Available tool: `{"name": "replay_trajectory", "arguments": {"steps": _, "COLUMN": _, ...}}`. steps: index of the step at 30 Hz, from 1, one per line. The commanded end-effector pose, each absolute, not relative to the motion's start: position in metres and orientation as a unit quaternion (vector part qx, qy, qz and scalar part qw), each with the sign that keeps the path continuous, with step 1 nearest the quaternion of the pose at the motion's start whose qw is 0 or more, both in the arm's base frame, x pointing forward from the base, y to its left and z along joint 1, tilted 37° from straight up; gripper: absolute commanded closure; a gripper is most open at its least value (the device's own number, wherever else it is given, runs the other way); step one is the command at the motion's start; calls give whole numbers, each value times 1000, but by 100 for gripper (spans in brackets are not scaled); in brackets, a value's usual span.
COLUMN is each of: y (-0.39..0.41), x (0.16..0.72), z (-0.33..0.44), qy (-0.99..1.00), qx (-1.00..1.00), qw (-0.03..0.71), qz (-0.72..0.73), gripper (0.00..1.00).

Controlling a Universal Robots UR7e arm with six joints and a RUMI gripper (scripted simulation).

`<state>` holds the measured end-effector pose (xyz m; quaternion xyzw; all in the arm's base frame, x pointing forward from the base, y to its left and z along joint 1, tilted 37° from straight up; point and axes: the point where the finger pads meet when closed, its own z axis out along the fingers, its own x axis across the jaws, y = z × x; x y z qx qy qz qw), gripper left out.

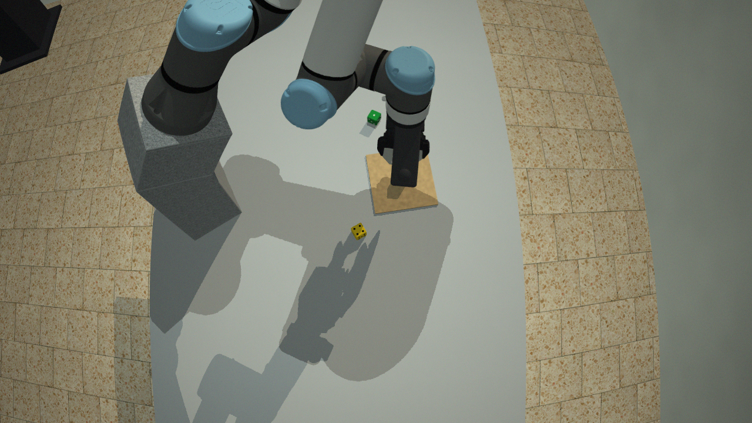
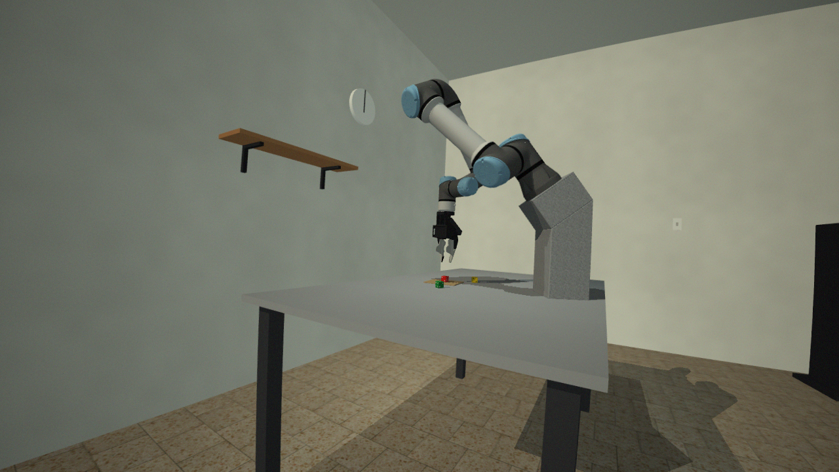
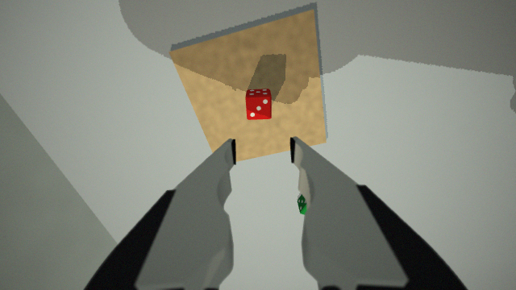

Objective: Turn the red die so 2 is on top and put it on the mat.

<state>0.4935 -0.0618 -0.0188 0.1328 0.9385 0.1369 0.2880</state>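
The red die (image 2: 444, 278) (image 3: 258, 108) lies flat on the tan mat (image 1: 383, 206) (image 2: 454, 284) (image 3: 298, 121) with 3 on top; a side face with 5 also shows in the wrist view. The arm hides it in the top view. My gripper (image 2: 446, 259) (image 3: 262, 139) points down high above the mat. It is partly open, with a gap and nothing between the fingertips. The green die (image 1: 373, 116) (image 2: 438, 284) (image 3: 301, 205) stands off the mat with 1 on top, partly behind a finger in the wrist view. The yellow die (image 1: 358, 231) (image 2: 474, 280) shows 4 on top.
The dice and mat are on a grey table (image 1: 473, 315) (image 2: 410, 311). The arm's stone pedestal (image 1: 178, 178) (image 2: 563, 246) stands at one side of the table. A wooden shelf (image 2: 287, 149) hangs on the wall. The arm's shadow falls over part of the mat and the yellow die.
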Motion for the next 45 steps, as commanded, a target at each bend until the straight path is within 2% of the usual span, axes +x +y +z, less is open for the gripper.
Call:
{"name": "replay_trajectory", "arguments": {"steps": 1, "y": -63, "x": 496, "z": -18, "qy": 938, "qx": 132, "qw": 289, "qz": 136, "gripper": 76}}
{"name": "replay_trajectory", "arguments": {"steps": 45, "y": -55, "x": 520, "z": -51, "qy": 938, "qx": 132, "qw": 289, "qz": 136, "gripper": 76}}
